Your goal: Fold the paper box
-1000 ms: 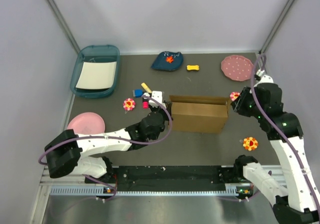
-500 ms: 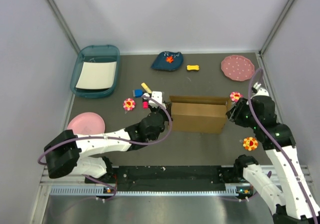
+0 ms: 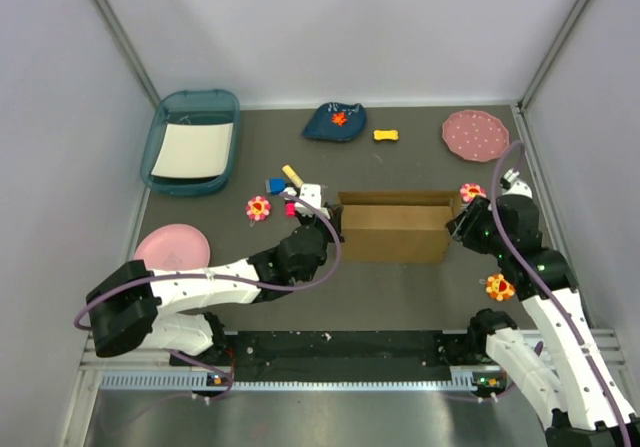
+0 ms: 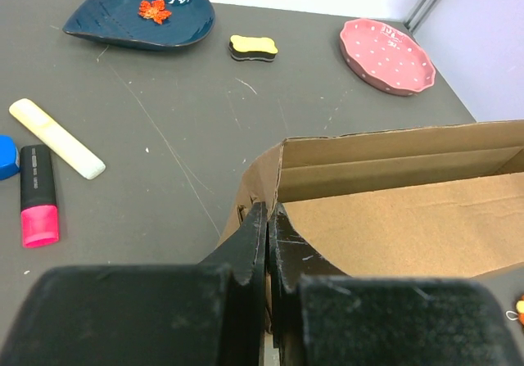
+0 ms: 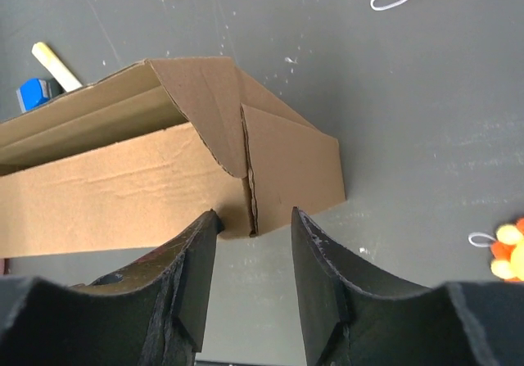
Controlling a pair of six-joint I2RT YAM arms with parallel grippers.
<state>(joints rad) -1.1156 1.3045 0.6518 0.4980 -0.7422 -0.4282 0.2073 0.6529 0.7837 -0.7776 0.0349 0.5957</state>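
The brown cardboard paper box [image 3: 395, 227] stands partly folded in the middle of the table, its top open. My left gripper [image 3: 333, 229] is shut on the box's left end wall; in the left wrist view its black fingers [image 4: 254, 243] pinch the cardboard edge, the box [image 4: 393, 219] stretching to the right. My right gripper [image 3: 460, 225] is open just off the box's right end; in the right wrist view it [image 5: 255, 219] straddles the lower corner of the end flap [image 5: 291, 165] without gripping it.
A teal tray [image 3: 192, 142] with a white sheet stands at the back left. A dark blue dish [image 3: 335, 122], a yellow bone toy [image 3: 387, 135], two pink plates [image 3: 474, 133] [image 3: 172, 246], flower toys [image 3: 500, 287] and markers [image 3: 285, 182] lie around the box.
My right arm has swung in from the right towards the box's right end and lowered. The left gripper keeps its hold on the left wall; the box has not moved.
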